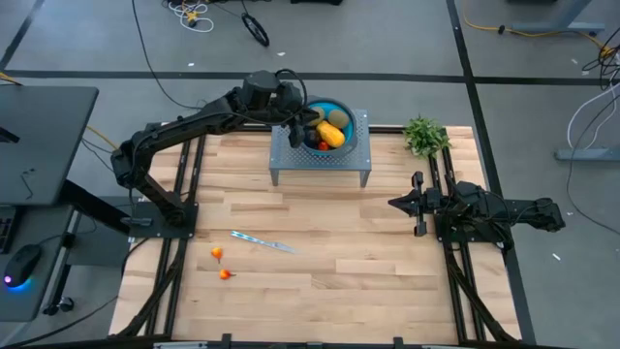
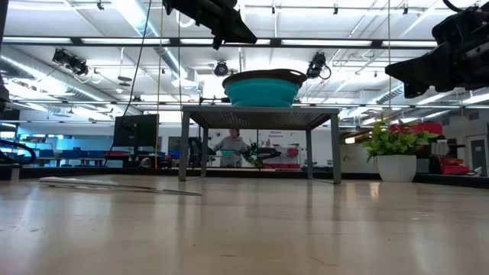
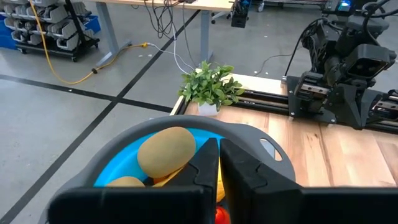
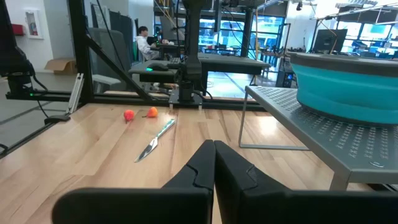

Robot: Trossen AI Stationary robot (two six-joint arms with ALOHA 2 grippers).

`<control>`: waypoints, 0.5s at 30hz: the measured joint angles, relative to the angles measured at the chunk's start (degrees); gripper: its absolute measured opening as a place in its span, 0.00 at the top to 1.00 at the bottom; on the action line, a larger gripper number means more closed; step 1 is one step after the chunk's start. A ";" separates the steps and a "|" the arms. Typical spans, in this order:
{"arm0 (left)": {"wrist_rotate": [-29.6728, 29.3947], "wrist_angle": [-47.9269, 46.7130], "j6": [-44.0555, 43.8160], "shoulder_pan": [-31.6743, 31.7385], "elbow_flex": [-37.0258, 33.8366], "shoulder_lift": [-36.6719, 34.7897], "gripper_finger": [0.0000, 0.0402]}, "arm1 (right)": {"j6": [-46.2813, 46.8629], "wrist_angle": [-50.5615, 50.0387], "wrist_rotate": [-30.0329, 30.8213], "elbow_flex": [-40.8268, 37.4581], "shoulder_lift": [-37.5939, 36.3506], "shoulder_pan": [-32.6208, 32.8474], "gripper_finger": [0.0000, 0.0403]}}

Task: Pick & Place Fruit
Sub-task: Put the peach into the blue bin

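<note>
The left end effector (image 1: 302, 124) is held over the blue bowl (image 1: 346, 109) on a grey stand (image 1: 360, 155), fingers nearly together and empty. Kiwis (image 3: 166, 151) and a yellow fruit (image 1: 331, 134) lie inside. Two small red fruits (image 1: 221, 264) are left on the desk (image 1: 368, 252). The right end effector (image 1: 395, 203) is parked, closed.

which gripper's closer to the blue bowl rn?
Left. The left gripper hangs right over the blue bowl on the grey stand, fingers shut. The right gripper waits off to the side above the bare table, well clear.
</note>
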 joint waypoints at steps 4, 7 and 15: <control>0.00 0.00 0.00 0.00 0.00 0.00 0.97 | 0.00 -0.01 0.00 0.00 0.01 0.00 0.98; -0.01 -0.01 0.01 0.00 0.00 0.00 0.98 | 0.00 0.01 -0.01 0.00 0.01 -0.01 0.98; -0.02 -0.01 -0.15 0.01 0.00 0.00 0.97 | 0.00 0.01 -0.01 -0.01 0.01 0.00 0.98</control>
